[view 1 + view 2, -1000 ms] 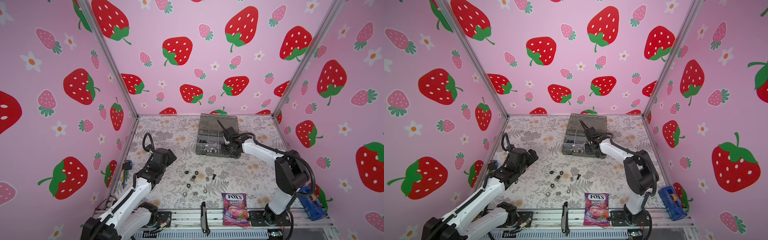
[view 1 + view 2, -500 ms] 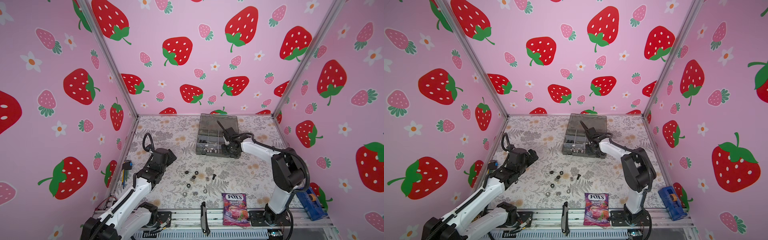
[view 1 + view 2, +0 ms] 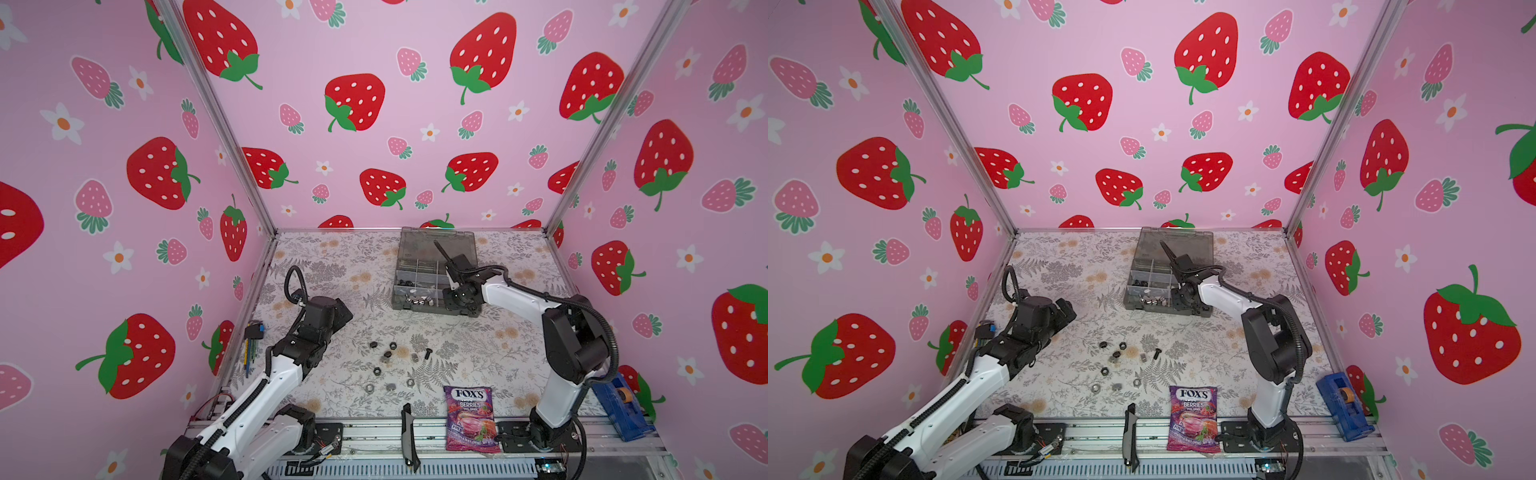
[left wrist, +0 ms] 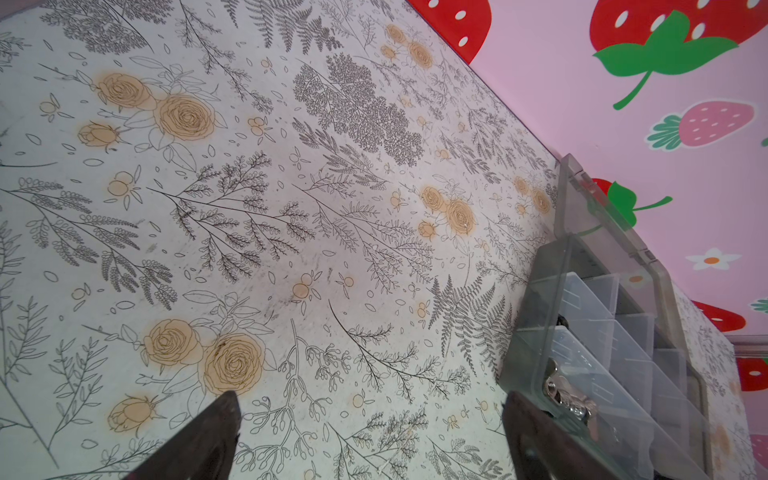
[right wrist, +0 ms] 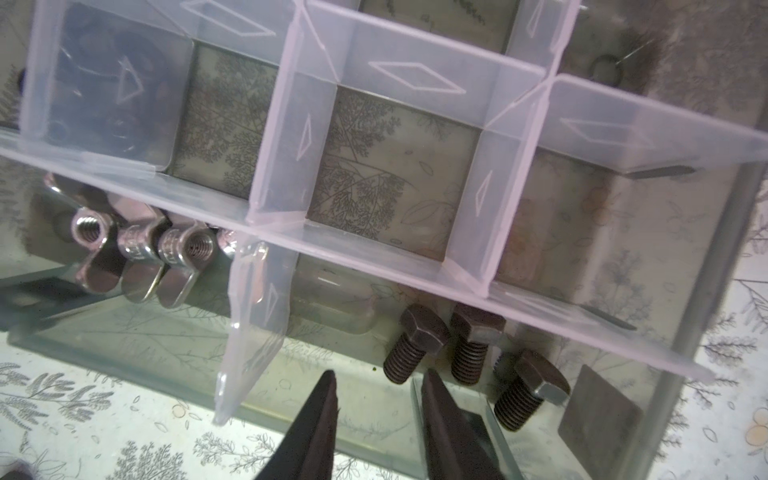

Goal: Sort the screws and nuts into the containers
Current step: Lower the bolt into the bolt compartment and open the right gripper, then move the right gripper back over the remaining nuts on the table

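The smoky grey organiser box [image 3: 432,249] stands open at the back of the table, its containers seen close in the right wrist view [image 5: 395,166]. My right gripper [image 5: 380,376] hangs open over the front right compartment, nothing between its fingers; in both top views it points down there [image 3: 448,300] [image 3: 1177,301]. Three black screws [image 5: 415,345] lie in that compartment, and silver winged nuts [image 5: 133,249] in the one beside it. Several loose nuts [image 3: 388,355] and one screw [image 3: 428,353] lie mid-table. My left gripper [image 4: 370,401] is open above bare table, left of the box [image 4: 602,332].
A purple candy bag [image 3: 469,415] and a black knife [image 3: 409,432] lie at the front edge. A blue tape dispenser [image 3: 619,407] sits at the front right. Hex keys [image 3: 251,336] rest by the left wall. Pink walls close in three sides.
My right gripper's jaws have parted over the box's front right compartment, and that arm's elbow has shifted slightly. The left arm has not moved.
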Controlling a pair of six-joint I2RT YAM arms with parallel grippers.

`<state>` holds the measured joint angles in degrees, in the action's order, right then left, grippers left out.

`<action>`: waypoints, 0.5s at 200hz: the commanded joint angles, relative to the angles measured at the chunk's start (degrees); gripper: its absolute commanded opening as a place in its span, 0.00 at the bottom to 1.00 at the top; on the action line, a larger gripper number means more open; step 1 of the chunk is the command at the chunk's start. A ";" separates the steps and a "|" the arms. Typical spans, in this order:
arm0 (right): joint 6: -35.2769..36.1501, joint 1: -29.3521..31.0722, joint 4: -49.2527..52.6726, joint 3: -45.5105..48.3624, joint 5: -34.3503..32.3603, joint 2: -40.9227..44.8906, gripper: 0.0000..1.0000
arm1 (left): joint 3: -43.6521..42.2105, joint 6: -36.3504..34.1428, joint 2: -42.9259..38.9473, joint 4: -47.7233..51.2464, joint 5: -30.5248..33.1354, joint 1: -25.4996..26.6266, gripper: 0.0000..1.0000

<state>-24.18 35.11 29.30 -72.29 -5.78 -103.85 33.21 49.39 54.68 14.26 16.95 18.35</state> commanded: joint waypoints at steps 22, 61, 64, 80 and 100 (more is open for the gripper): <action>-1.50 0.89 0.86 -1.27 -0.75 4.43 0.39 | 0.30 -0.10 -0.45 1.21 -0.85 -1.12 0.99; -4.62 6.12 5.46 -0.86 -2.65 8.87 0.43 | -0.44 1.14 -0.16 0.07 -2.20 -1.78 0.99; -4.88 6.76 5.96 -0.77 -2.81 9.09 0.44 | -0.65 1.34 -0.10 -0.23 -2.45 -1.81 0.99; -6.33 10.21 7.91 -0.44 -2.77 9.72 0.44 | -1.39 2.40 0.32 -1.86 -3.24 -2.13 0.99; -8.02 14.98 9.41 0.29 -1.32 9.25 0.44 | -1.66 3.15 1.07 -3.06 -3.95 -2.47 0.99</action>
<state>-28.93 45.39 33.71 -72.38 -7.62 -94.72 32.27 50.50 54.92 13.06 13.82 16.47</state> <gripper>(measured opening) 0.440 0.993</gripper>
